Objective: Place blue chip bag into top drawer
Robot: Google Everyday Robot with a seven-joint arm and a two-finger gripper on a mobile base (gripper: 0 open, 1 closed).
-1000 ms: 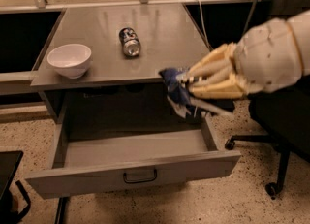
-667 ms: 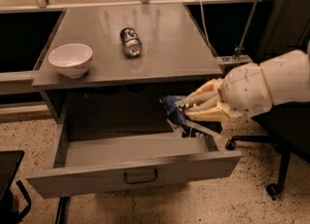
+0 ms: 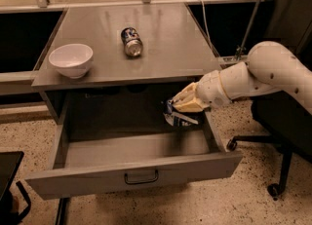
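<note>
Gripper (image 3: 179, 108) lowered into top drawer (image 3: 87, 182), bag (image 3: 176, 118) (held)

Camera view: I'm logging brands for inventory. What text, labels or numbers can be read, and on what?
Soda can, on the tabletop: label not legible.
Blue chip bag, held by the gripper over the open top drawer: lettering not legible.
No other text.

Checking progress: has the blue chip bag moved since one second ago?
Yes. The gripper lowered the blue chip bag below the table edge, over the top drawer.
</note>
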